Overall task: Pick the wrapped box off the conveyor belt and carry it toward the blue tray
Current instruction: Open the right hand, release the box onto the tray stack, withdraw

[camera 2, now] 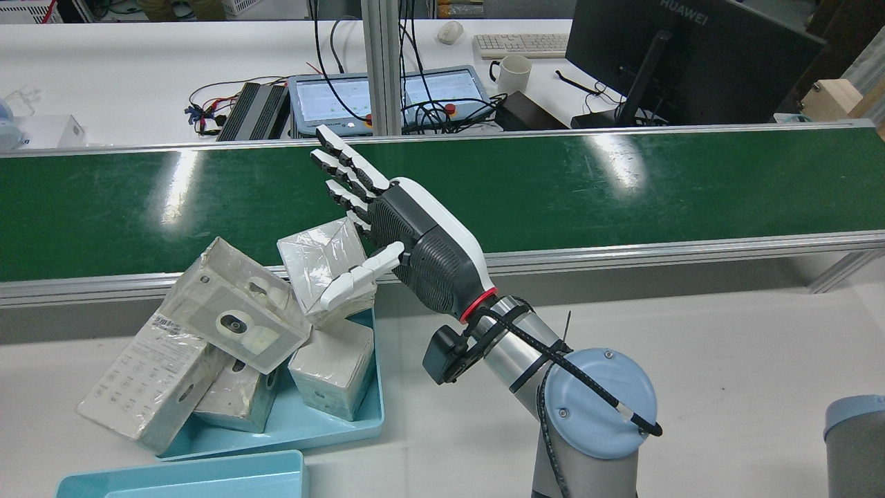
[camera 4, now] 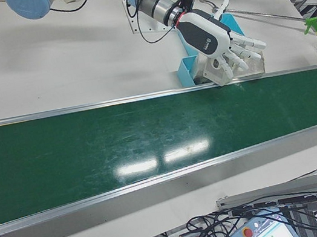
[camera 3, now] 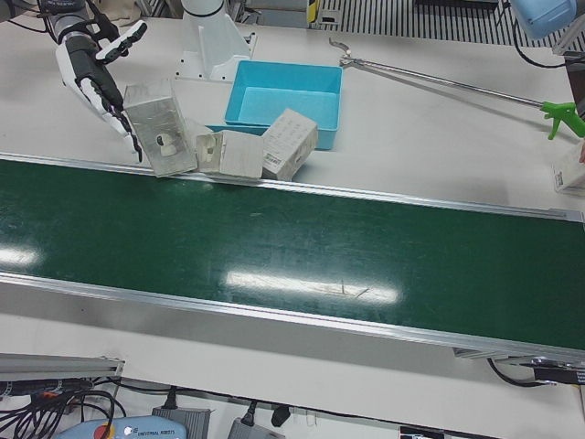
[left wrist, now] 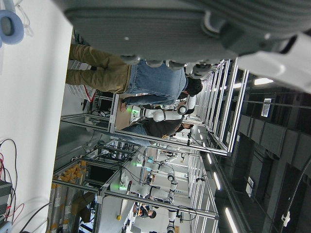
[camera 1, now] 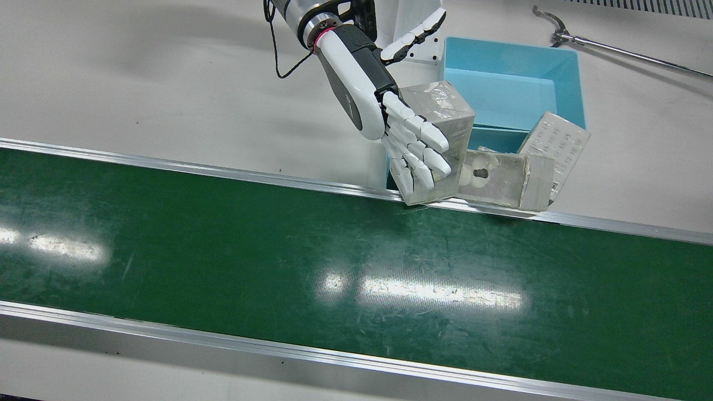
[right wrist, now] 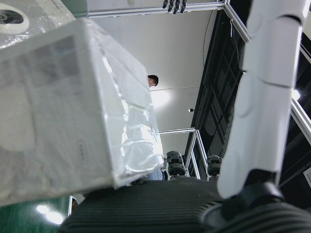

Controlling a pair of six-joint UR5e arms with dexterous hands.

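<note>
Right hand (camera 1: 409, 142) fingers spread beside wrapped box (camera 1: 443, 125), HUAWEI monitor (camera 2: 684, 59) behind

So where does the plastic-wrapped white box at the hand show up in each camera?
Front view: centre top, wrapped white box behind the right hand.
Rear view: left of centre.
Left-front view: upper left.
Right-front view: upper right, mostly hidden.
Left hand view: absent.
Right hand view: fills the left.
Shared landmark: green conveyor belt.

The right robot hand (camera 1: 409, 142) is reaching out from its arm, fingers (camera 1: 429, 136) spread apart, thumb splaying wide, gripping nothing.
</note>
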